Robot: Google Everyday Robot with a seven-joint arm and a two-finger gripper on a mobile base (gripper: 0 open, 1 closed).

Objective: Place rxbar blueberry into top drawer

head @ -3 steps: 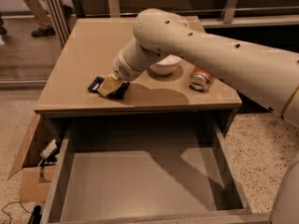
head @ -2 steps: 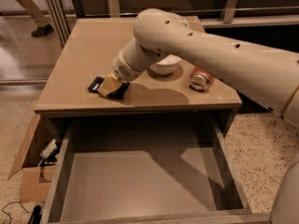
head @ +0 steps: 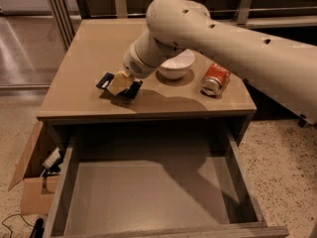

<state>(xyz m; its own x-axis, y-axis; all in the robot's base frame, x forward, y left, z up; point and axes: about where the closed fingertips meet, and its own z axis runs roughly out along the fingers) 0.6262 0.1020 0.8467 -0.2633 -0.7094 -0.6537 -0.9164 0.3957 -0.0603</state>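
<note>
Camera view: two-finger gripper (head: 120, 83) on a cream arm, lifting the small flat dark navy-blue rxbar blueberry (head: 105, 80) just off the tan cabinet top (head: 74, 68). Round white bowl (head: 174, 65) and orange-red soda can (head: 215, 79) nearby on the same top. Wide grey-beige top drawer (head: 148, 202) pulled open below.

Noted on tan cabinet top (head: 74, 90): rxbar blueberry (head: 105, 81) held just above the top, left of centre, gripper (head: 121, 83) directly over its middle and gripping it; white bowl (head: 174, 66) upright to the right; orange-red soda can (head: 215, 79) on its side beyond, apart from bowl.
</note>
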